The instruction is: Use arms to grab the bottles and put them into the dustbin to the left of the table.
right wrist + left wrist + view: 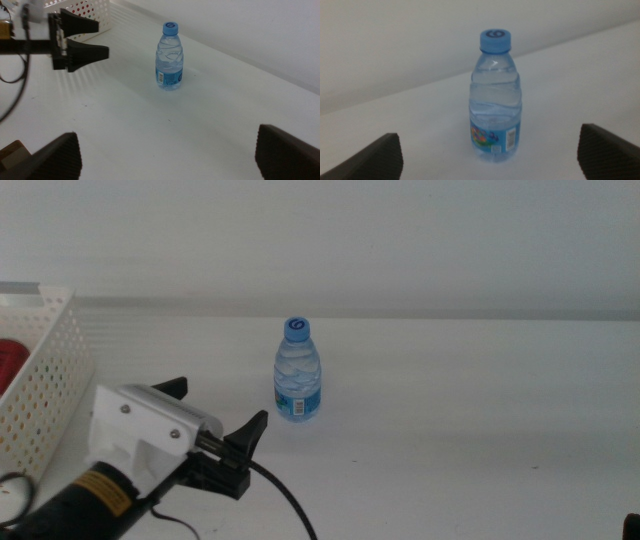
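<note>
My left gripper (215, 415) has its jaws wide apart, empty, aimed at the water bottle (298, 370) — if I close off-centre, I judge that light bottle tips over. It stands upright mid-table, ahead of the fingers, apart from them. The right gripper (167, 150) waits open — dustbin (45, 370) at the left edge.

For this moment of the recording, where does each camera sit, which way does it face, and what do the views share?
Middle view: above the table, facing forward and down; shows the left gripper, open, near the water bottle, and the dustbin.
Left wrist view: on the left arm, facing the water bottle between its open jaws.
Right wrist view: on the waiting right arm, looking across the table; its own jaws apart.
Shared: all three show the bottle; middle and right wrist views show the left gripper.
</note>
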Tool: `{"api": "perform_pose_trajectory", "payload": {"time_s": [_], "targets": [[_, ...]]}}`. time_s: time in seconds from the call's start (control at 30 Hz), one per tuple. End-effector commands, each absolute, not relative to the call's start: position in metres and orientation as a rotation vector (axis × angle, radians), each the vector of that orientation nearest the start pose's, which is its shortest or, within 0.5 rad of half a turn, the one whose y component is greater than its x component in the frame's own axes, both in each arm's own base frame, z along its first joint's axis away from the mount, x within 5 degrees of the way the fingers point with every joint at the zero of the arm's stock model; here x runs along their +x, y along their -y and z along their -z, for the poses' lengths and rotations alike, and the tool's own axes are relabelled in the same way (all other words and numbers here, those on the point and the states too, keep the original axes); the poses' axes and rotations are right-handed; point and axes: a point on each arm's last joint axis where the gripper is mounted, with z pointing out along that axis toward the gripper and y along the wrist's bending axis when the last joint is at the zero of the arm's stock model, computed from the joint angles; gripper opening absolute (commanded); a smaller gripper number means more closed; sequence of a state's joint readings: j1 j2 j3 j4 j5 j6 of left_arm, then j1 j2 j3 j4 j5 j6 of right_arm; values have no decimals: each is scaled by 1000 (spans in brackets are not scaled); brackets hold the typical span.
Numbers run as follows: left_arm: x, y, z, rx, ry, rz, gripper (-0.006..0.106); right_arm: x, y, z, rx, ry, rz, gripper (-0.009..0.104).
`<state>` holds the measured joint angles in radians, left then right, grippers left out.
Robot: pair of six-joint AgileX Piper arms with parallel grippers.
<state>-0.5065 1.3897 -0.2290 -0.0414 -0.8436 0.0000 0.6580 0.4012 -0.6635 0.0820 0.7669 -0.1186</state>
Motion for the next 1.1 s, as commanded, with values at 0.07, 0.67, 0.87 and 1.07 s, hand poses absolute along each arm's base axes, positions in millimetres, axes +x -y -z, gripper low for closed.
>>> {"api": "perform_pose_trajectory", "payload": {"time_s": [0.07,0.67,0.87,1.07], "targets": [[203,105,-160,340,-1683,365,94,49,-44,-339,-750,-1859,-428,93],[280,151,-122,341,-1808,421,94,49,-44,-339,-750,-1859,-428,93],[300,162,-118,346,-1813,417,94,49,-44,-339,-750,-1859,-428,93],[319,173,-106,345,-1811,420,94,49,-44,-339,-750,-1859,-431,93]]}}
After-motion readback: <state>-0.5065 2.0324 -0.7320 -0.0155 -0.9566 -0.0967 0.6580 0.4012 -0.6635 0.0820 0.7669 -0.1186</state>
